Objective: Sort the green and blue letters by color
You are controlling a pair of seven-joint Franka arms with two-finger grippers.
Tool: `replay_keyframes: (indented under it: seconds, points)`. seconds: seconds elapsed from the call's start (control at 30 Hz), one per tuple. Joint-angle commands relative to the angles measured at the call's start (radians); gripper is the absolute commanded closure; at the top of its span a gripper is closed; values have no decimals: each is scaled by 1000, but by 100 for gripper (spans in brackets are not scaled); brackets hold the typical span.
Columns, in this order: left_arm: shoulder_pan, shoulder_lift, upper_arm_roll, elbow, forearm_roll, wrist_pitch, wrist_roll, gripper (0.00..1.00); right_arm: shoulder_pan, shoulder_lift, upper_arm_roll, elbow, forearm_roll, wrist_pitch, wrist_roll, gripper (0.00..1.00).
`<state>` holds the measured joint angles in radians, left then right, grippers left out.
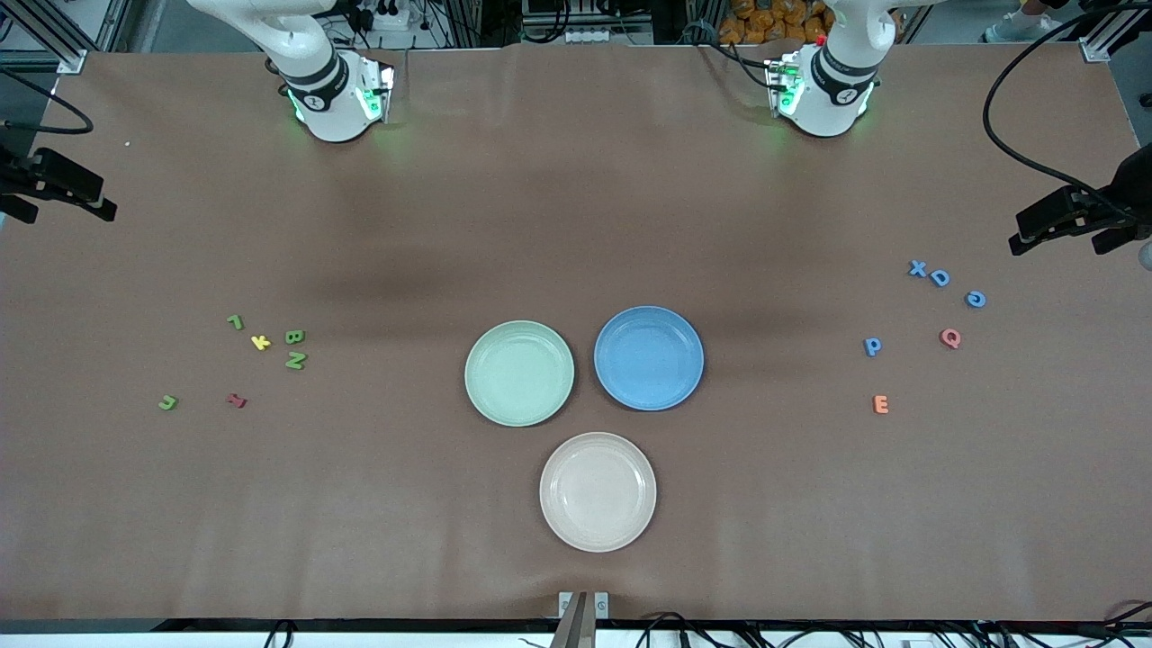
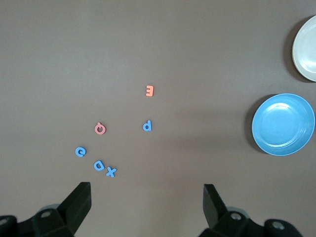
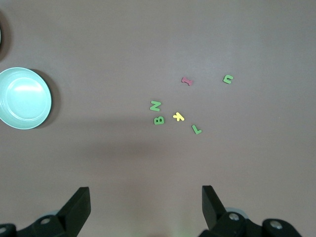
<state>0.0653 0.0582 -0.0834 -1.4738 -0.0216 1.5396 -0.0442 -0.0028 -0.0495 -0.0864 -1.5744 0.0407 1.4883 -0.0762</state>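
Blue letters X (image 1: pixel 917 268), D (image 1: pixel 940 278), G (image 1: pixel 976 299) and P (image 1: pixel 872 346) lie scattered toward the left arm's end of the table. Green B (image 1: pixel 294 337), N (image 1: pixel 295 360) and two green hook shapes (image 1: pixel 235 321) (image 1: pixel 167 402) lie toward the right arm's end. My left gripper (image 2: pixel 146 186) hangs high over bare table beside the blue X (image 2: pixel 110 172), open and empty. My right gripper (image 3: pixel 145 188) is also open and empty, high over bare table beside the green B (image 3: pixel 159 120). Both grippers show in the front view.
A green plate (image 1: pixel 519 372), a blue plate (image 1: pixel 648 357) and a pale plate (image 1: pixel 598 490) sit mid-table, all empty. A yellow K (image 1: pixel 260 342) and a dark red letter (image 1: pixel 237 400) lie among the green ones. A pink Q (image 1: pixel 950 337) and an orange E (image 1: pixel 881 404) lie among the blue.
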Motion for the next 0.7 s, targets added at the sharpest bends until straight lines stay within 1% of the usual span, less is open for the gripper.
replay_keyframes:
  seconds: [0.0, 0.3, 0.4, 0.53, 0.6, 0.67]
  points:
    - [-10, -9, 4, -5, 17, -3, -16, 0, 3, -21, -1, -41, -1, 7, 9, 0]
    - [-15, -8, 4, -3, 23, -1, -31, 0, 3, -23, -1, -93, -1, 47, 9, 0]
    - [-15, -9, 4, -2, 22, -1, -31, 0, 6, -39, -1, -148, -1, 101, 10, 0]
    - [-15, -11, 5, -3, 26, -1, -32, 0, 10, -87, 2, -266, -2, 208, 10, 0]
    - [-15, -12, 4, -3, 55, 1, -39, 0, 14, -98, 2, -298, -2, 234, 13, 0]
    - [-12, -18, -3, -3, 93, 1, -39, 0, 17, -96, 2, -306, -5, 239, 13, 0]
